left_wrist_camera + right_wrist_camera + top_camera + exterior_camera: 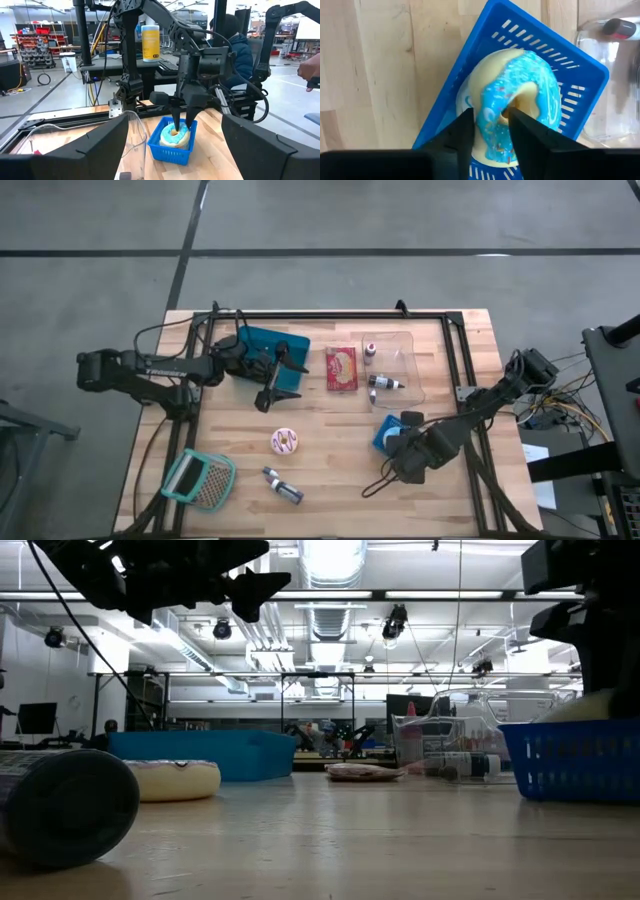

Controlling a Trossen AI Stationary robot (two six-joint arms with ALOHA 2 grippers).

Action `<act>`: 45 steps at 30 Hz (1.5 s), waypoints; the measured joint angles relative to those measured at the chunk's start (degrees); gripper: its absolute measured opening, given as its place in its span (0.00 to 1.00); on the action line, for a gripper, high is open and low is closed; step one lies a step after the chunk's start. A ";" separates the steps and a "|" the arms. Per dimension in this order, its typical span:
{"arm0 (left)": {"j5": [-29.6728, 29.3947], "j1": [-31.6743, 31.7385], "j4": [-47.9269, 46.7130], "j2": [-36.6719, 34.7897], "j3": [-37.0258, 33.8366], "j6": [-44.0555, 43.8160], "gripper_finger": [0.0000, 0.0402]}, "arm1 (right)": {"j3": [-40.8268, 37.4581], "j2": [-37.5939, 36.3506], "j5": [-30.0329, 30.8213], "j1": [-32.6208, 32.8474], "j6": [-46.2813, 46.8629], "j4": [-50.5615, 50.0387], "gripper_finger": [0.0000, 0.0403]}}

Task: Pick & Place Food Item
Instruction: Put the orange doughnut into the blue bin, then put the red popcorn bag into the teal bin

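The right gripper (491,131) is hanging directly over the blue-frosted doughnut (520,112), which is lying in the small blue basket (555,60) beside the clear tray (400,365). Its fingers are parted slightly, straddling the frosted rim; whether they are gripping it cannot be told. The left gripper (280,378) is waiting wide open over the teal bin (262,345).

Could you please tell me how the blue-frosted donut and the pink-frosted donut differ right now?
The blue-frosted donut sits propped at a tilt inside the blue basket; the pink-frosted donut lies flat on the bare table. The right gripper is at the blue-frosted donut, one finger in its hole; nothing is near the pink-frosted one. Both are pale rings with coloured frosting.
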 joint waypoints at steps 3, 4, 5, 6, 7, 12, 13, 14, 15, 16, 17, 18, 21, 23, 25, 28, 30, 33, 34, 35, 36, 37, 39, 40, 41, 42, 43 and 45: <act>0.00 -0.01 0.00 0.00 0.00 0.00 0.82 | 0.22 0.00 -0.15 0.00 -0.03 0.04 0.39; 0.00 -0.01 0.00 0.00 0.00 0.00 0.82 | 0.22 0.00 -0.15 0.00 -0.03 0.00 0.42; 0.00 -0.01 0.00 0.00 0.00 0.00 0.82 | 0.24 0.00 -0.32 0.00 -0.03 0.02 0.44; 0.00 -0.01 0.00 0.00 0.00 0.00 0.82 | 0.30 0.00 -0.85 0.00 -0.15 0.00 0.46; 0.00 -0.01 0.01 0.00 0.00 0.00 0.82 | 0.44 0.00 -1.27 0.00 -0.23 -0.02 0.48; 0.01 0.01 0.22 0.00 0.00 0.20 0.82 | 1.39 -0.02 -1.46 0.00 -0.27 -0.47 0.54; 0.00 0.01 0.22 0.00 0.00 0.20 0.82 | 1.74 -0.02 -1.46 0.00 -0.32 -0.72 0.54; 0.02 0.01 0.25 0.00 0.00 0.20 0.82 | 2.18 -0.04 -1.46 0.00 -0.45 -1.01 0.54; 0.02 0.01 0.32 0.00 0.00 0.20 0.82 | 2.69 -0.04 -1.46 0.00 -0.47 -1.51 0.54; 0.00 0.01 0.35 0.00 0.00 0.20 0.82 | 3.23 -0.04 -1.46 0.00 -0.71 -2.14 0.54; 0.02 0.01 0.35 0.00 0.00 0.20 0.82 | 3.84 -0.04 -1.44 0.00 -1.09 -2.74 0.54; 0.02 0.01 0.35 0.00 0.00 0.20 0.82 | 4.48 -0.04 -1.36 0.00 -1.45 -3.17 0.54; 0.02 0.01 0.22 0.00 0.00 0.16 0.82 | 6.53 -0.07 0.35 0.00 -3.24 -3.62 0.54; 0.02 0.02 -0.31 0.00 -0.02 0.15 0.82 | 7.87 -0.07 3.38 0.02 -4.65 -3.45 0.54; 0.02 0.03 -1.92 -0.02 -0.02 0.15 0.82 | 8.85 -0.09 6.62 0.02 -6.47 -3.18 0.54; -0.49 0.03 -6.96 -0.01 0.43 0.20 0.81 | 9.68 -0.09 11.21 0.01 -9.33 -2.96 0.54; -2.10 -0.03 -11.94 -0.02 1.44 1.30 0.81 | 10.02 -0.09 13.98 0.00 -11.28 -2.88 0.54; -6.51 -0.54 -19.85 -0.02 3.32 3.56 0.80 | 10.08 -0.09 18.98 0.00 -13.66 -2.74 0.54; -8.38 -0.85 -21.90 0.04 4.02 4.32 0.80 | 10.06 -0.09 20.35 0.00 -14.24 -2.70 0.54; -10.00 -1.12 -23.43 0.20 4.72 5.10 0.80 | 9.97 -0.09 21.82 0.00 -14.71 -2.69 0.54; -11.31 -1.24 -24.68 0.35 5.30 5.65 0.80 | 9.84 -0.09 23.46 0.00 -14.92 -2.68 0.54; -12.06 -1.40 -25.61 0.63 5.76 6.17 0.80 | 9.70 -0.09 25.15 0.00 -15.11 -2.71 0.54; -12.80 -1.50 -26.41 1.65 6.61 6.62 0.80 | 9.23 -0.09 28.63 0.00 -15.13 -2.57 0.54; -12.92 -1.50 -26.49 2.21 6.83 6.62 0.80 | 8.98 -0.09 30.44 0.00 -15.16 -2.60 0.54; -12.98 -1.50 -26.53 2.92 7.10 6.71 0.80 | 8.78 -0.09 32.36 0.02 -15.16 -2.54 0.54; -13.07 -1.52 -26.50 3.86 7.51 7.03 0.80 | 8.45 -0.09 34.33 0.15 -15.31 -2.07 0.54; -13.42 -1.52 -26.47 4.86 7.89 7.29 0.80 | 8.20 -0.09 36.34 0.28 -15.76 -1.69 0.54; -14.05 -1.52 -26.64 7.16 8.56 7.51 0.80 | 7.85 -0.09 39.31 0.60 -17.41 0.00 0.54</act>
